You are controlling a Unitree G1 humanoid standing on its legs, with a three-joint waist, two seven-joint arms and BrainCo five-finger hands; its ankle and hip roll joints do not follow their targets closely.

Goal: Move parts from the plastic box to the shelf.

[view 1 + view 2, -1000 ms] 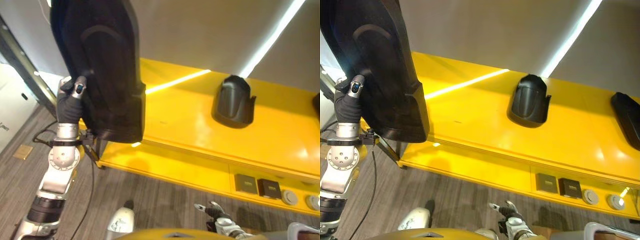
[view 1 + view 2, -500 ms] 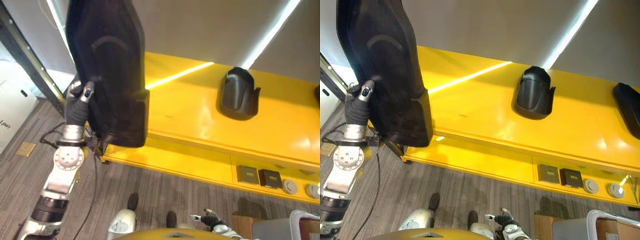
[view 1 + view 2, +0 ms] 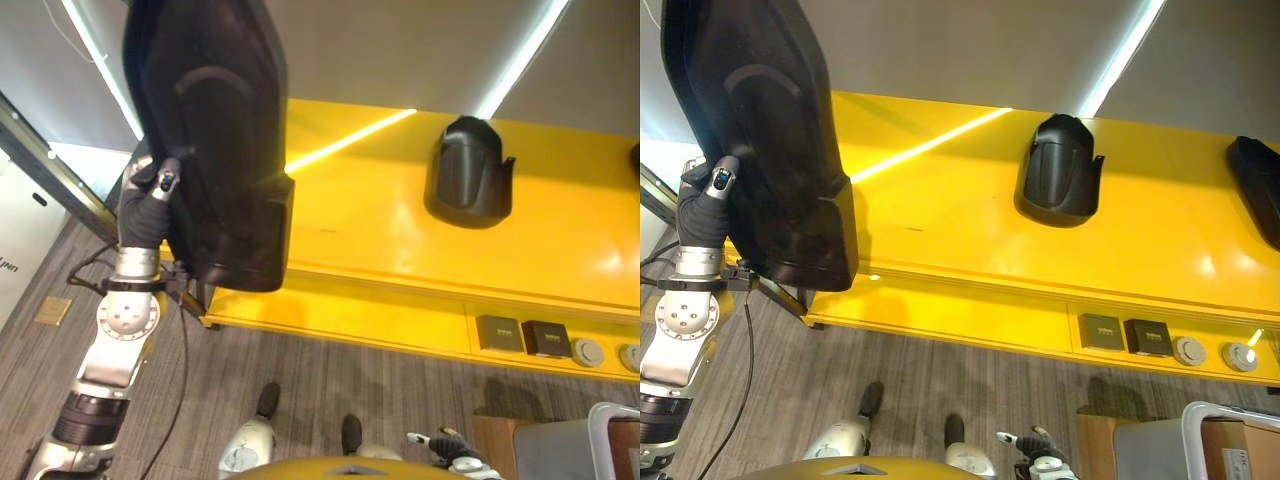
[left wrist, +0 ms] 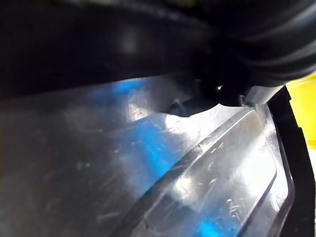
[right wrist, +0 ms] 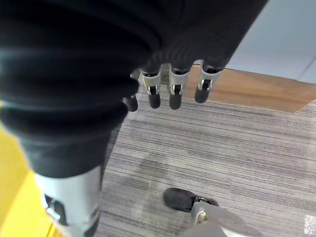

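Large black part [image 3: 210, 140]: top cut off by the frame edge. Left hand [image 3: 148, 205] at its left edge, fingers closed on the rim, holding it up. Second black part [image 3: 1262, 200] on yellow shelf [image 3: 970, 210] clipped at the edge.

- A large part [image 3: 205, 140] is held up over the left end of the shelf [image 3: 400, 240], in front of it as seen from above.
- The left hand [image 3: 150, 200] is at the part's left edge, on the side away from the shelf.
- A smaller part [image 3: 468, 188] sits on the shelf top, well to the right of the large one.
- Another part [image 3: 1258, 195] lies at the shelf's far right end.
- Small boxes [image 3: 1124, 334] and discs [image 3: 1215, 353] sit in a row on the lower ledge, below and right of the smaller part.
- The right hand [image 5: 170, 86] hangs low over the floor [image 5: 222, 148], in front of the shelf.
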